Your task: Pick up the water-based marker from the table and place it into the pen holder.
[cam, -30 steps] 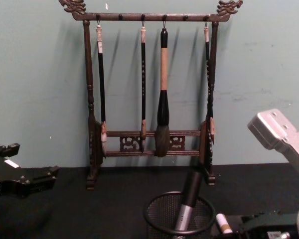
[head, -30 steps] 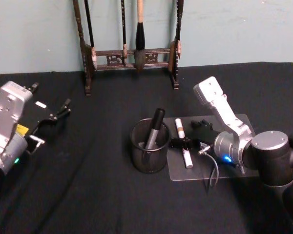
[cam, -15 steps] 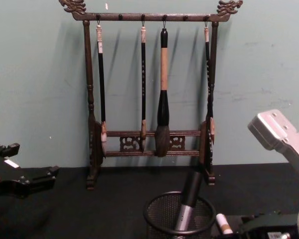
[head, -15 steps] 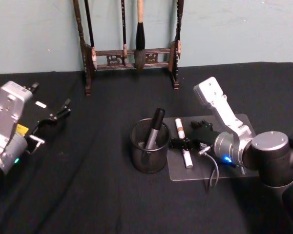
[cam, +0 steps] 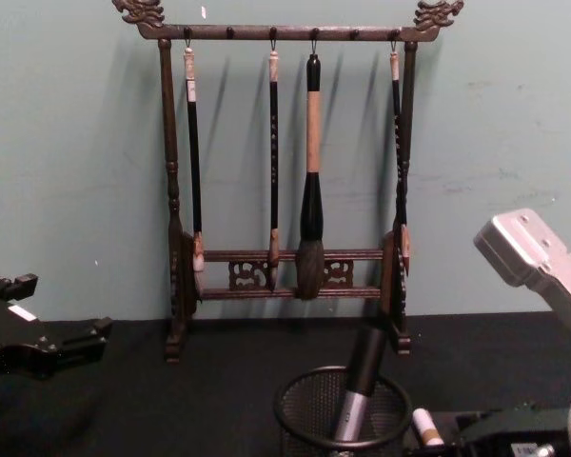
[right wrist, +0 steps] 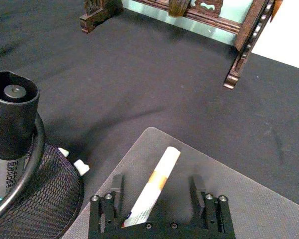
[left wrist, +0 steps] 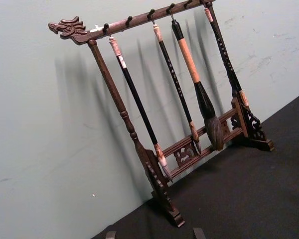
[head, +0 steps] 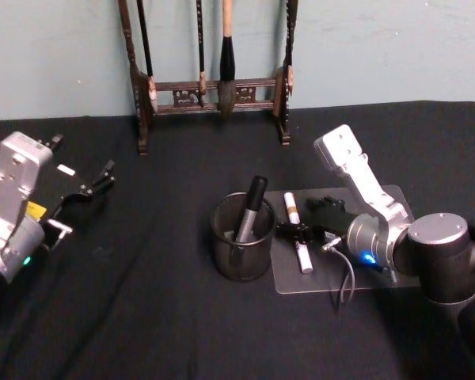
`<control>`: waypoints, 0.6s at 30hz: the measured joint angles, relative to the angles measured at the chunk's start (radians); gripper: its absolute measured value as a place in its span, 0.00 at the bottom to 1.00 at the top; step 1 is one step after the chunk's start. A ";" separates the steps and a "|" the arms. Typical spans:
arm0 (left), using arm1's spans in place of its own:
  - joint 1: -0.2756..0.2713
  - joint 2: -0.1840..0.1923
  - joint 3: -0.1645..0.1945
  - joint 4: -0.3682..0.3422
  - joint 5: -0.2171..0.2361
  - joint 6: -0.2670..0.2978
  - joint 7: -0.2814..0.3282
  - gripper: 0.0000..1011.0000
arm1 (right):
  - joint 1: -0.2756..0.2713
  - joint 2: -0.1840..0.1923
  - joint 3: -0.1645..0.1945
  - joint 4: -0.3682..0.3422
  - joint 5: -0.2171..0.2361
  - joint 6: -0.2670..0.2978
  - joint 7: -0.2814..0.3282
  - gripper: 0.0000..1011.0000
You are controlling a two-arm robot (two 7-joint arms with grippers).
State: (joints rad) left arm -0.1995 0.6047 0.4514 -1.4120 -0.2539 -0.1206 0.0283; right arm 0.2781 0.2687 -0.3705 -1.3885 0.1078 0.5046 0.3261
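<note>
Water-based marker lies between right gripper's fingers; second marker in pen holder.

A staged work bench: a black-clothed table against a bare pale green wall, bearing a wooden calligraphy brush rack.

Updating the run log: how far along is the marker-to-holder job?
Done: one dark marker stands in the pen holder. In hand: right tool open, straddling the white marker lying on the grey mat, not gripped. To do: close, lift, drop it in the holder. Left tool parked at far left.
</note>
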 joint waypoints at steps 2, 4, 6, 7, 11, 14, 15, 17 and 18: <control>0.000 0.000 0.000 0.000 0.000 0.000 0.000 0.99 | 0.000 0.000 0.000 0.000 0.000 0.000 0.000 0.84; 0.000 0.000 0.000 0.000 0.000 0.000 0.000 0.99 | 0.000 0.000 0.000 0.000 0.000 0.000 0.000 0.78; 0.000 0.000 0.000 0.000 0.000 0.000 0.000 0.99 | 0.000 0.000 0.000 0.000 0.001 0.000 0.000 0.70; 0.000 0.000 0.000 0.000 0.000 0.000 0.000 0.99 | 0.000 0.000 0.000 0.000 0.001 0.000 -0.001 0.68; 0.000 0.000 0.000 0.000 0.000 0.000 0.000 0.99 | 0.000 0.000 0.000 0.000 0.001 -0.001 -0.001 0.56; 0.000 0.000 0.000 0.000 0.000 0.000 0.000 0.99 | 0.000 0.000 0.000 0.000 0.002 -0.001 -0.001 0.44; 0.000 0.000 0.000 0.000 0.000 0.000 0.000 0.99 | 0.000 0.000 0.000 0.000 0.002 -0.001 -0.001 0.42; 0.000 0.000 0.000 0.000 0.000 0.000 0.000 0.99 | 0.000 0.000 0.000 0.000 0.002 -0.001 -0.001 0.38; 0.000 0.000 0.000 0.000 0.000 0.000 0.000 0.99 | 0.000 0.000 0.000 0.000 0.002 -0.001 -0.001 0.33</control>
State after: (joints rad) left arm -0.1995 0.6047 0.4513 -1.4120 -0.2539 -0.1205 0.0283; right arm 0.2782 0.2687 -0.3704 -1.3884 0.1094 0.5040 0.3255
